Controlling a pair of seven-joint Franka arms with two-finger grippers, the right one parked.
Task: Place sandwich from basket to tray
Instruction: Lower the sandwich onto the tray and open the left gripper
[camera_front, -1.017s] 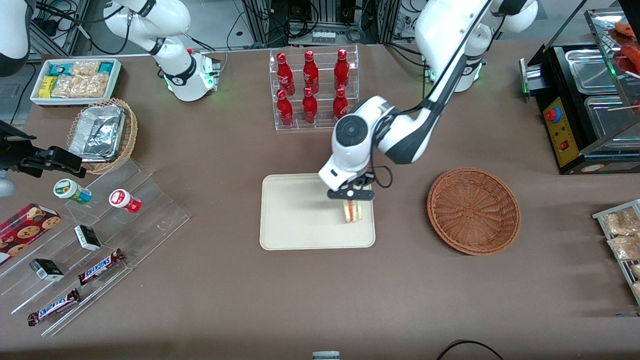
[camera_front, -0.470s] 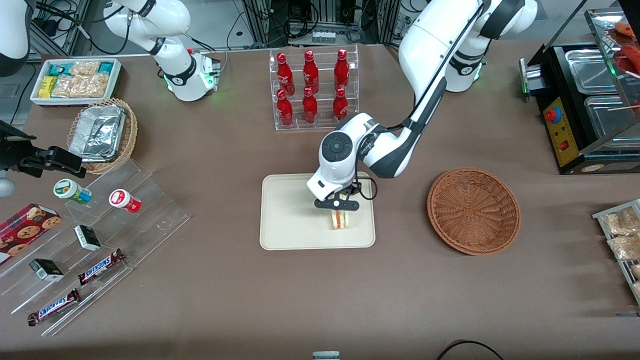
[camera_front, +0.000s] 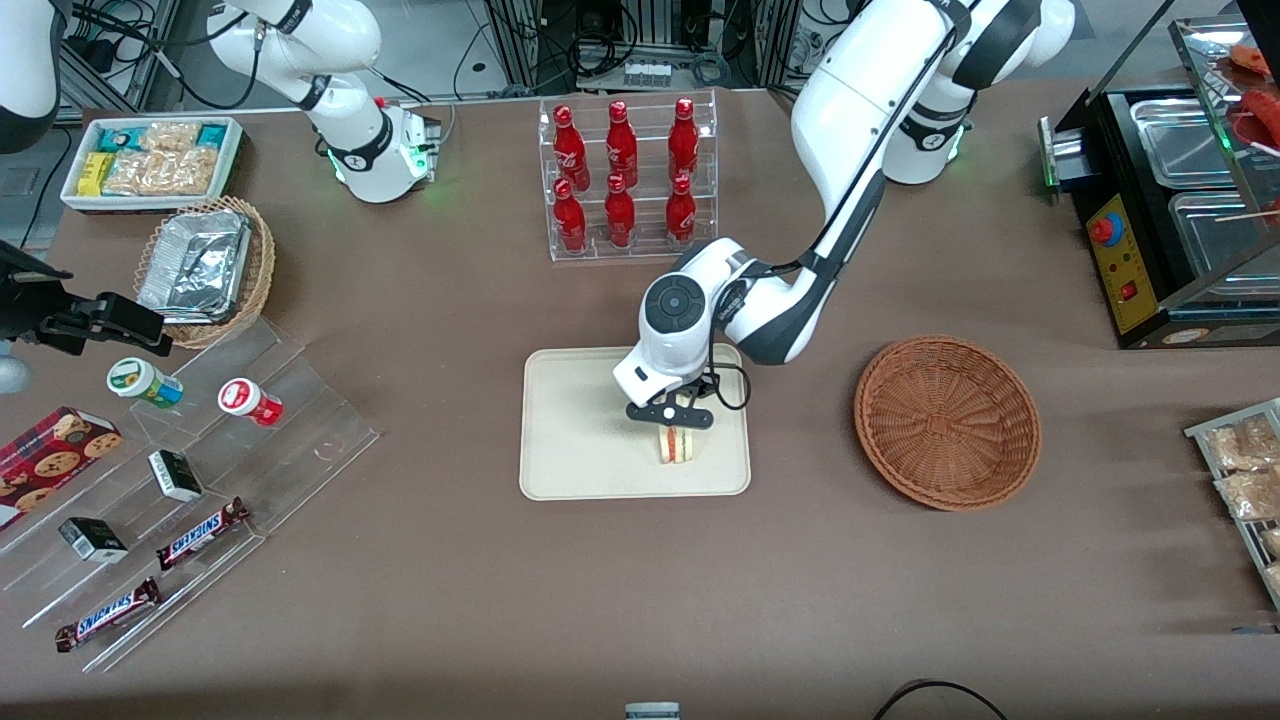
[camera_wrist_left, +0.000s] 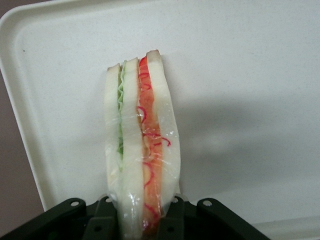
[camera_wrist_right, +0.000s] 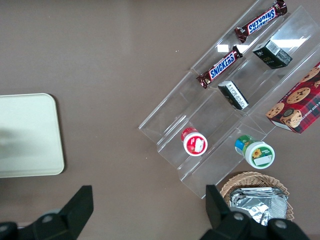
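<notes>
Right now the gripper (camera_front: 671, 414) fingers (camera_wrist_left: 172, 212) are clamping the sandwich (camera_wrist_left: 140, 145) by one end, its long axis reaching out about level from them, cut edge showing. It is hovering just over the tray (camera_front: 570, 440), or touching it; I cannot tell which. The basket (camera_front: 947, 421), toward the working arm's end of the counter (camera_front: 450, 590), is lying empty.

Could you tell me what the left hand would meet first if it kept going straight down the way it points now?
Most likely the tray: the left hand, shut on the sandwich, points down at it, so the sandwich would touch first, if it isn't resting there already.
</notes>
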